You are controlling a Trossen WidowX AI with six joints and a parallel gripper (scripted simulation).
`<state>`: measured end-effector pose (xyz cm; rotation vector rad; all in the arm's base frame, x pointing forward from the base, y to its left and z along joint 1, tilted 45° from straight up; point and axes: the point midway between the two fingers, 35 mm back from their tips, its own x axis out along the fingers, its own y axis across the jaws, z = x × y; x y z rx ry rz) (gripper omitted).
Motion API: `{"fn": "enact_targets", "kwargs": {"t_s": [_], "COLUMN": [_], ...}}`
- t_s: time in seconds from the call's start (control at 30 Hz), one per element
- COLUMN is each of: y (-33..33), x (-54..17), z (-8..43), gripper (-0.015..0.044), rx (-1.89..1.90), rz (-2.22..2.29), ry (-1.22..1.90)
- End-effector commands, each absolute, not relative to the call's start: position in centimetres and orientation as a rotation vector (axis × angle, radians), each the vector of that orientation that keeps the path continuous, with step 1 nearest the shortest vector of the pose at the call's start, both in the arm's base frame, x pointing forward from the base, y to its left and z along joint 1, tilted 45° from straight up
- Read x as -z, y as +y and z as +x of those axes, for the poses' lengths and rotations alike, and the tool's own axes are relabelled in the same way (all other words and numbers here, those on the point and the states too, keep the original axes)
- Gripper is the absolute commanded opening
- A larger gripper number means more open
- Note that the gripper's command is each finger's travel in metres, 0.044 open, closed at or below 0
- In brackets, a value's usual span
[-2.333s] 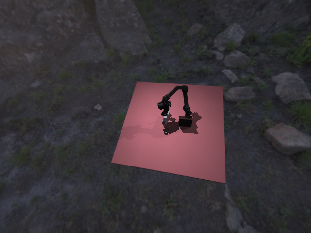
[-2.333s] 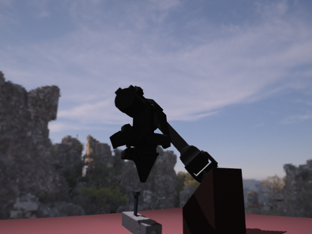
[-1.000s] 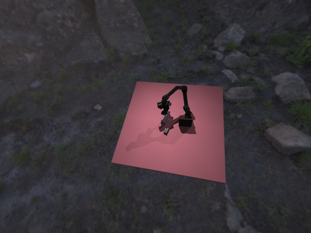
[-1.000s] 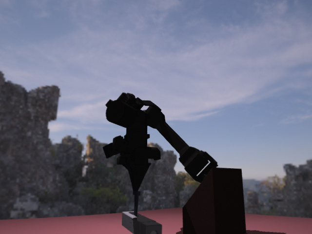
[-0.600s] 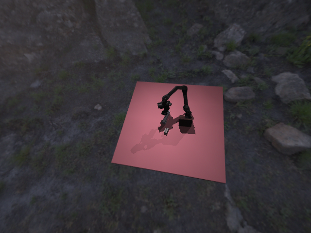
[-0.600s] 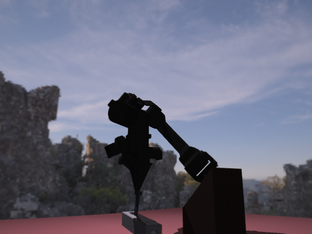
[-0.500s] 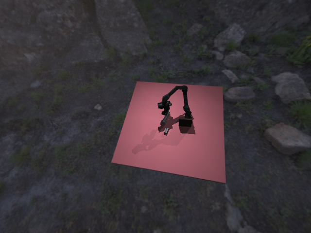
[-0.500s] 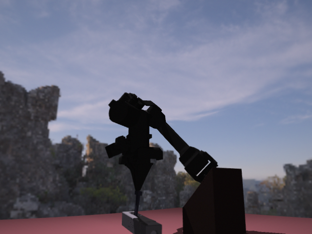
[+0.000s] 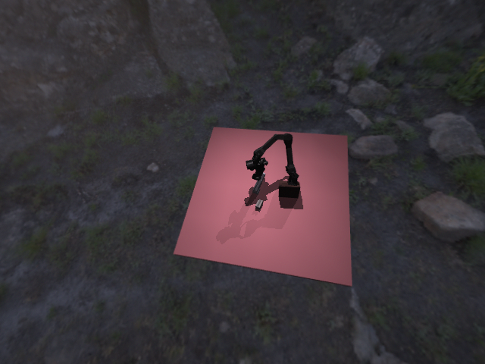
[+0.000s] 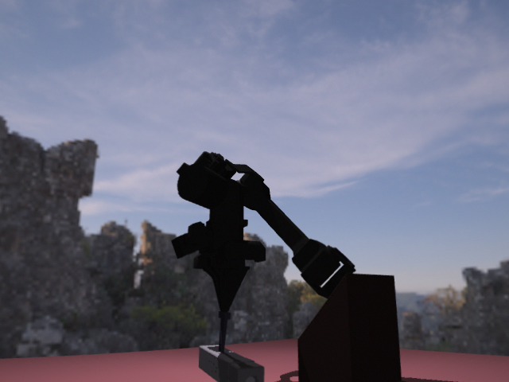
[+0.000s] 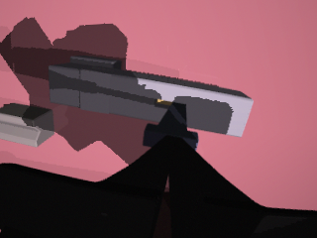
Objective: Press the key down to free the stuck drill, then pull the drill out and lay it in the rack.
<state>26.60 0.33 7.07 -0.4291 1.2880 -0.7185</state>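
Top view looks down from far above the pink mat point(image 9: 297, 243). Exterior sits low, near; wrist looks down closest. All share the mat

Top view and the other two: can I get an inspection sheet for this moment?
Surface: pink mat, shadowed near the arm.
Job's things: long grey block lies under the gripper; thin dark rod stands upright between the two; small pale block lies apart, beside it. Too small to tell which is the key, drill or rack.
Clutter: nothing seen.
Gripper: shut, pointing straight down, tip on the rod's top.
Cables: nothing seen.
Surroundings: dark pedestal bears the arm; rocks and grass around the mat.
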Motion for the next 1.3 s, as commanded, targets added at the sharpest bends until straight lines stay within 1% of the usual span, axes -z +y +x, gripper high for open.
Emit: {"fn": "enact_targets", "kwargs": {"t_s": [0.0, 1.27], "y": [-0.14, -1.0], "x": [-6.67, -5.82], "z": [26.75, 26.53], "gripper": [0.0, 0.0], "rx": [0.726, 0.726], "rz": [-0.43, -0.431], "ry": [1.298, 1.298]}}
